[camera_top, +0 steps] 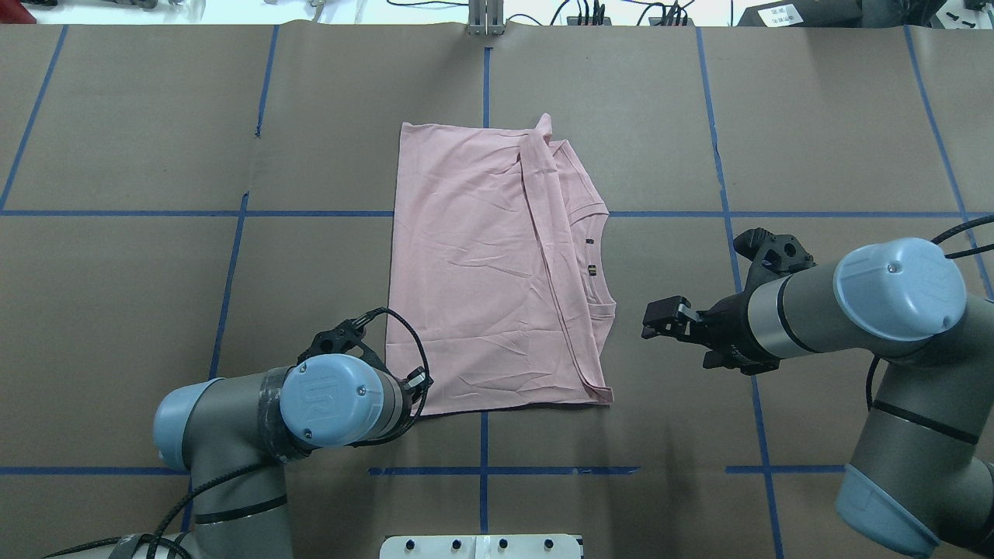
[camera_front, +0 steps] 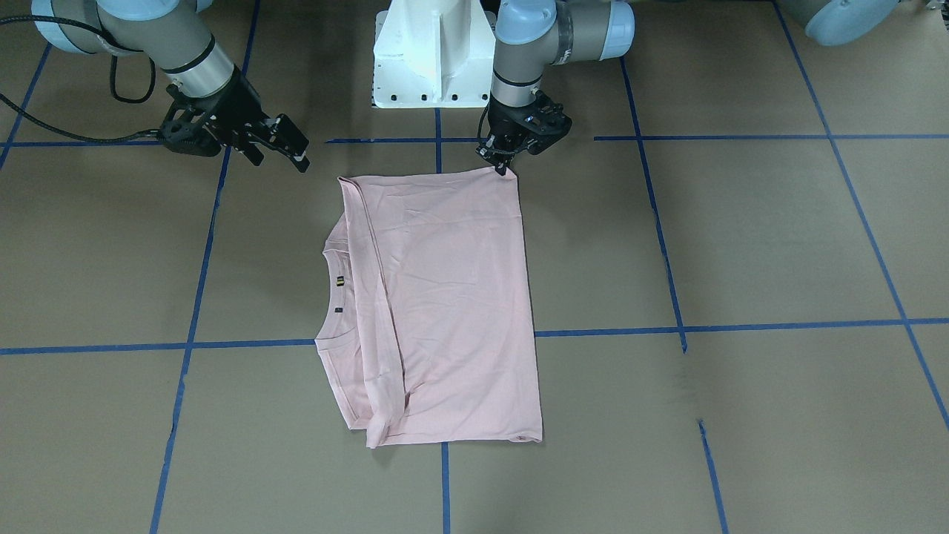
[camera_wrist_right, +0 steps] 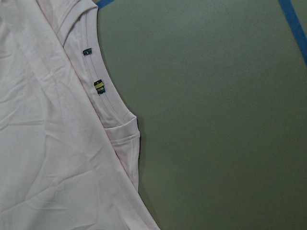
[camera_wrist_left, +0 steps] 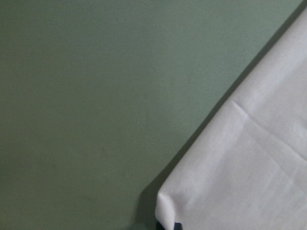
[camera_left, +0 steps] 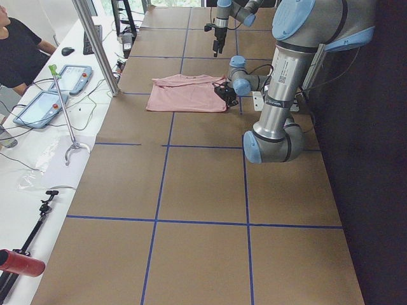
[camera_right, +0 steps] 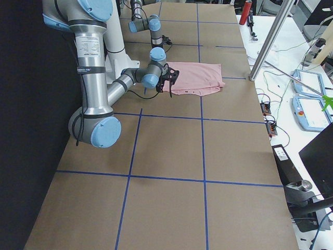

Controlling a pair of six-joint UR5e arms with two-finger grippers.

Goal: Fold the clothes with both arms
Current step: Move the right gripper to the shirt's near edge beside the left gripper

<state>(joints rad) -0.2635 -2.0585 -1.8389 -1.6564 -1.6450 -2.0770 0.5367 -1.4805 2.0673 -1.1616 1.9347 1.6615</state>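
The shirt (camera_front: 445, 297) lies flat in the middle of the bench (camera_front: 741, 237), its hem already folded up towards the collar, so I judge a side-to-side fold is left. The left gripper (camera_front: 504, 165) pinches one corner. The right gripper (camera_front: 285, 148) hangs open and empty nearby.

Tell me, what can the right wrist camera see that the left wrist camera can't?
Only the right wrist view shows the T-shirt's ribbed collar, two little tags and blue tape. Only the left wrist view shows a plain corner of the cloth, up close. Both show pale shirt fabric lying on the brown table.
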